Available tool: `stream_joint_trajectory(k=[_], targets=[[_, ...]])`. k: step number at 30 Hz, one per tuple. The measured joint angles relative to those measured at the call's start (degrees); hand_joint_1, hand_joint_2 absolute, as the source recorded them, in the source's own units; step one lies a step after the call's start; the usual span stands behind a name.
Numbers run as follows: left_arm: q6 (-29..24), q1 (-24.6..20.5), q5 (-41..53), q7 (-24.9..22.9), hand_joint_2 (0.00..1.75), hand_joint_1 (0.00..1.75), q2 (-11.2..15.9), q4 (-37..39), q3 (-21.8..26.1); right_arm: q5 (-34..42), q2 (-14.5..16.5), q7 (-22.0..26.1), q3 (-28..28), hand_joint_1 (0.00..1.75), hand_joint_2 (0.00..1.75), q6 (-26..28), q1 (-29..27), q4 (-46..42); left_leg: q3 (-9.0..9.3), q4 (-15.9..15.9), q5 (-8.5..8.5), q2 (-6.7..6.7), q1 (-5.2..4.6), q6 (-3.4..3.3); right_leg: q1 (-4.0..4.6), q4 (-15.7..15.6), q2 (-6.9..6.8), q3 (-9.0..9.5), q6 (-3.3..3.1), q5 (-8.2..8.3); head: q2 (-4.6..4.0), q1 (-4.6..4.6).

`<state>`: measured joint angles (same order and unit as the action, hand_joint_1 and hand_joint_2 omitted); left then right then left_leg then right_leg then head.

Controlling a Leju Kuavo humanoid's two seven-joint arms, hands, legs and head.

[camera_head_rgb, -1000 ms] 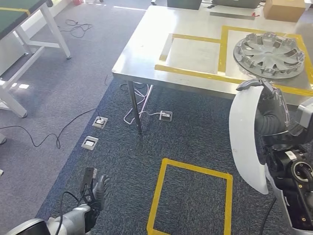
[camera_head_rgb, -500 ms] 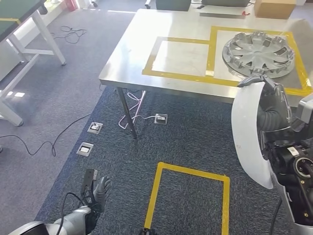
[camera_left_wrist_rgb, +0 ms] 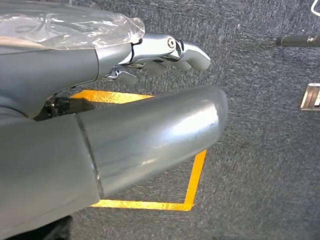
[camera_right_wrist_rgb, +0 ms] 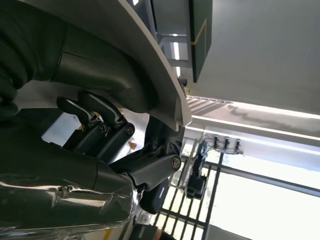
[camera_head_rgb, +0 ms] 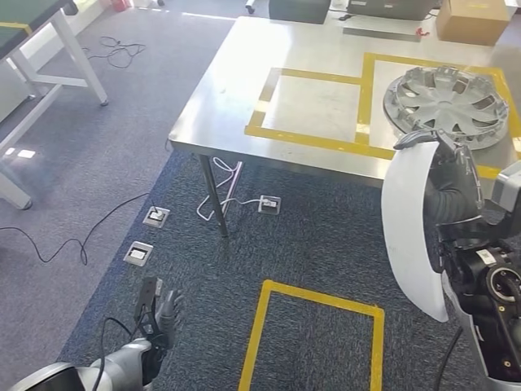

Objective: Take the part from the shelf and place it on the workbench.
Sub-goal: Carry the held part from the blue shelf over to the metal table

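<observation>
Dark fingers (camera_head_rgb: 453,175) of the right hand (camera_head_rgb: 457,191) wrapped over the upper edge of the white curved panel (camera_head_rgb: 409,232), gripping it; panel held upright on edge, just in front of the workbench (camera_head_rgb: 246,90) rim, still clear of its top. In the right wrist view, same fingers (camera_right_wrist_rgb: 102,127) curled against the pale inner face of the panel (camera_right_wrist_rgb: 158,65).

Left hand (camera_head_rgb: 161,319) low beside the body, over the blue carpet (camera_head_rgb: 307,236); fingers loosely apart, nothing in them. In the left wrist view, fingers (camera_left_wrist_rgb: 166,52) extended above the thick grey thumb, holding nothing, with the yellow tape square (camera_left_wrist_rgb: 194,175) on the floor beneath.

A cardboard box in view. On the steel workbench, 2 yellow taped rectangles side by side: nearer-left 1 (camera_head_rgb: 307,102) bare, right 1 holding a silver wheel cover (camera_head_rgb: 447,98) lying flat. Cardboard box (camera_head_rgb: 472,20) at the far right corner of the bench. On the floor, another yellow tape square (camera_head_rgb: 313,334) straight ahead, 3 floor sockets (camera_head_rgb: 138,254) and loose cables (camera_head_rgb: 224,183) near the bench leg. White-framed table (camera_head_rgb: 43,57) off to the left.

Against 0.5 s ago: whole scene shifted slightly right and down, so camera motion rather than moved objects; panel and right hand in nearly the same pose, grip unchanged; left hand likewise hanging as before.
</observation>
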<state>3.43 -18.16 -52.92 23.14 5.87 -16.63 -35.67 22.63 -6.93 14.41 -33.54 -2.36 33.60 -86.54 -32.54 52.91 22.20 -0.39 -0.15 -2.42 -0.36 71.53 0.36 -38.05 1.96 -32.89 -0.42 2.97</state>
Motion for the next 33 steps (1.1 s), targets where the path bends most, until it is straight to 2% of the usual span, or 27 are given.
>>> stream_joint_trajectory(k=[1, 2, 4, 5, 6, 9, 10, 11, 12, 14, 15, 16, 17, 19, 20, 21, 22, 24, 25, 26, 27, 29, 30, 31, 32, 33], targets=[[0.00, 0.13, -0.02, 0.01, 0.00, 0.00, -0.01, 0.00, 0.00, -0.03, -0.02, 0.00, -0.01, 1.75, 1.75, -0.05, -0.15, 0.01, 0.63, 0.02, 0.50, -0.09, 0.02, 0.08, -0.16, -0.52, -0.01, -0.55, 0.13, 0.78, 0.00, -0.05], [0.00, 0.23, -0.04, 0.01, 0.00, 0.00, -0.03, 0.00, 0.00, -0.03, -0.04, 0.01, 0.00, 1.75, 1.75, -0.04, -0.20, 0.01, 1.39, 0.05, 1.05, -0.19, 0.06, 0.21, -0.31, -3.25, -0.03, -0.09, 0.17, 2.91, 0.00, -0.11], [0.00, 0.29, 0.01, 0.01, 0.00, 0.00, -0.08, 0.00, 0.00, -0.05, -0.05, 0.04, 0.01, 1.75, 1.75, -0.04, -0.16, 0.01, 2.85, 0.16, 2.24, -0.32, 0.08, 0.65, -0.47, -11.29, -0.04, 1.99, 0.21, 8.60, 0.00, -0.30], [0.00, 0.22, 0.08, 0.01, 0.00, 0.00, -0.09, 0.00, 0.00, -0.08, -0.06, 0.02, 0.00, 1.75, 1.75, -0.04, -0.07, 0.01, 3.18, 0.25, 2.73, -0.35, 0.04, 0.94, -0.38, -14.61, -0.06, 3.09, 0.04, 10.18, 0.00, -0.44], [0.00, 0.13, 0.18, -0.03, 0.00, 0.00, -0.09, 0.00, 0.00, -0.11, -0.07, -0.01, -0.01, 1.75, 1.75, -0.03, -0.03, 0.01, 3.25, 0.30, 3.08, -0.36, 0.01, 1.24, -0.27, -16.43, -0.06, 3.71, -0.32, 10.98, 0.00, -0.40], [0.01, -0.07, 0.49, -0.22, 0.00, 0.00, -0.17, 0.00, -0.01, -0.22, -0.10, -0.10, 0.08, 1.75, 1.75, 0.15, 0.12, -0.11, 3.07, 1.34, 3.50, -0.29, 0.06, 2.07, -0.04, -17.51, 0.04, 4.90, -1.94, 10.52, 0.00, 0.08], [0.02, -0.14, 0.55, -0.27, 0.00, 0.00, -0.25, 0.00, -0.01, -0.25, -0.13, -0.12, 0.12, 1.75, 1.75, 0.23, 0.18, -0.20, 2.43, 2.96, 3.59, -0.22, 0.11, 2.32, -0.07, -17.69, 0.06, 5.41, -2.34, 10.27, 0.00, 0.17], [0.04, -0.23, 0.56, -0.32, 0.00, 0.00, -0.32, 0.00, 0.00, -0.28, -0.15, -0.13, 0.15, 1.75, 1.75, 0.28, 0.23, -0.32, 0.96, 5.59, 3.93, -0.13, 0.19, 2.57, -0.15, -17.83, 0.09, 5.96, -2.67, 10.02, 0.00, 0.32], [0.05, -0.31, 0.57, -0.37, 0.00, 0.00, -0.38, 0.00, -0.01, -0.31, -0.15, -0.15, 0.12, 1.75, 1.75, 0.31, 0.24, -0.40, -1.42, 9.34, 4.61, -0.05, 0.28, 2.77, -0.16, -17.94, 0.11, 6.42, -2.91, 9.69, 0.00, 0.49], [0.07, -0.32, 0.57, -0.54, 0.00, 0.00, -0.42, 0.00, -0.01, -0.33, -0.15, -0.17, 0.05, 1.75, 1.75, 0.30, 0.09, -0.50, -7.04, 16.77, 7.02, -0.03, 0.33, 3.07, -0.10, -17.95, 0.18, 7.33, -3.17, 8.80, 0.00, 0.85], [0.07, -0.24, 0.57, -0.62, 0.00, 0.00, -0.43, 0.00, -0.01, -0.33, -0.15, -0.17, 0.03, 1.75, 1.75, 0.30, -0.05, -0.49, -9.13, 18.59, 7.81, -0.03, 0.35, 3.09, -0.06, -17.95, 0.25, 7.93, -3.19, 8.26, 0.00, 0.95], [0.07, -0.16, 0.57, -0.69, 0.00, 0.00, -0.44, 0.00, -0.01, -0.34, -0.15, -0.18, 0.03, 1.75, 1.75, 0.31, -0.14, -0.49, -10.20, 18.38, 7.62, -0.03, 0.33, 3.00, -0.04, -17.95, 0.30, 8.64, -3.18, 7.67, 0.00, 1.03], [0.07, -0.12, 0.57, -0.71, 0.00, 0.00, -0.43, 0.00, -0.01, -0.35, -0.15, -0.19, 0.04, 1.75, 1.75, 0.31, -0.18, -0.49, -10.17, 16.12, 6.16, -0.03, 0.29, 2.80, -0.03, -17.95, 0.34, 9.45, -3.13, 7.06, 0.00, 1.12], [0.07, -0.12, 0.57, -0.72, 0.00, 0.00, -0.37, 0.00, -0.02, -0.38, -0.15, -0.20, 0.03, 1.75, 1.75, 0.31, -0.18, -0.50, -8.02, 7.72, 0.22, 0.04, 0.05, 2.18, 0.02, -17.95, 0.36, 11.08, -2.91, 5.74, 0.00, 1.21], [0.07, -0.16, 0.57, -0.73, 0.00, 0.00, -0.31, 0.00, -0.02, -0.40, -0.15, -0.22, 0.02, 1.75, 1.75, 0.31, -0.19, -0.50, -6.93, 4.08, -2.10, 0.08, -0.12, 1.88, 0.10, -17.95, 0.45, 11.68, -2.69, 5.09, 0.00, 1.22], [0.07, -0.18, 0.57, -0.75, 0.00, 0.00, -0.25, 0.00, -0.01, -0.42, -0.15, -0.27, 0.01, 1.75, 1.75, 0.31, -0.20, -0.51, -6.16, 1.67, -3.67, 0.09, -0.32, 1.60, 0.18, -18.06, 0.50, 12.08, -2.43, 4.47, 0.00, 1.15], [0.07, -0.20, 0.56, -0.77, 0.00, 0.00, -0.20, 0.00, -0.01, -0.44, -0.15, -0.32, 0.01, 1.75, 1.75, 0.31, -0.21, -0.53, -5.81, 0.55, -4.07, 0.10, -0.41, 1.35, 0.27, -18.01, 0.56, 12.45, -2.14, 4.14, 0.00, 1.08], [0.07, -0.23, 0.56, -0.78, 0.00, 0.00, -0.22, 0.00, -0.02, -0.45, -0.15, -0.36, 0.03, 1.75, 1.75, 0.35, -0.13, -0.69, -5.02, 0.25, -3.46, 0.06, -0.31, 0.89, 0.31, -17.56, 0.52, 12.61, -1.57, 3.86, 0.00, 0.93], [0.07, -0.25, 0.56, -0.75, 0.00, 0.00, -0.26, 0.00, -0.02, -0.45, -0.15, -0.33, 0.06, 1.75, 1.75, 0.37, -0.05, -0.79, -4.40, 0.05, -3.16, 0.06, -0.18, 0.62, 0.28, -16.09, 0.44, 12.12, -1.34, 3.94, 0.00, 0.86], [0.07, -0.28, 0.57, -0.74, 0.00, 0.00, -0.28, 0.00, -0.02, -0.45, -0.17, -0.32, 0.08, 1.75, 1.75, 0.38, 0.05, -0.89, -3.68, -0.05, -2.80, 0.06, -0.13, 0.38, 0.24, -13.52, 0.36, 10.79, -1.13, 3.72, 0.00, 0.71], [0.07, -0.29, 0.57, -0.73, 0.00, 0.00, -0.30, 0.00, -0.02, -0.45, -0.21, -0.32, 0.08, 1.75, 1.75, 0.39, 0.06, -0.95, -2.94, -0.15, -2.36, 0.04, -0.07, 0.18, 0.18, -9.86, 0.26, 8.67, -0.93, 3.03, 0.00, 0.59], [0.07, -0.31, 0.57, -0.73, 0.00, 0.00, -0.31, 0.00, -0.02, -0.45, -0.29, -0.33, 0.05, 1.75, 1.75, 0.38, -0.15, -0.96, -1.63, -0.16, -1.18, 0.01, -0.11, -0.06, 0.14, -2.31, 0.19, 3.80, -0.53, 0.10, 0.00, 0.37], [0.07, -0.26, 0.57, -0.74, 0.00, 0.00, -0.33, 0.00, -0.02, -0.45, -0.34, -0.34, 0.04, 1.75, 1.75, 0.38, -0.32, -0.96, -0.85, -0.16, -0.52, -0.06, -0.11, -0.07, 0.09, -0.29, 0.17, 1.84, -0.34, -1.58, 0.00, 0.28], [0.08, -0.21, 0.57, -0.74, 0.00, 0.00, -0.36, 0.00, -0.02, -0.45, -0.38, -0.34, 0.03, 1.75, 1.75, 0.38, -0.44, -0.96, 0.02, -0.15, 0.16, -0.15, -0.11, -0.04, 0.03, -0.06, 0.16, 0.67, -0.24, -2.55, 0.00, 0.18], [0.08, -0.15, 0.57, -0.74, 0.00, 0.00, -0.40, 0.00, -0.02, -0.45, -0.42, -0.34, 0.04, 1.75, 1.75, 0.39, -0.50, -0.96, 1.03, -0.13, 0.89, -0.25, -0.10, 0.02, -0.04, -1.68, 0.14, 0.30, -0.22, -2.15, 0.00, 0.04], [0.08, -0.11, 0.57, -0.74, 0.00, 0.00, -0.44, 0.00, -0.02, -0.45, -0.45, -0.34, 0.05, 1.75, 1.75, 0.39, -0.51, -0.96, 2.13, -0.11, 1.69, -0.34, -0.10, 0.14, -0.10, -4.87, 0.13, 0.59, -0.29, 0.00, 0.00, -0.07]])
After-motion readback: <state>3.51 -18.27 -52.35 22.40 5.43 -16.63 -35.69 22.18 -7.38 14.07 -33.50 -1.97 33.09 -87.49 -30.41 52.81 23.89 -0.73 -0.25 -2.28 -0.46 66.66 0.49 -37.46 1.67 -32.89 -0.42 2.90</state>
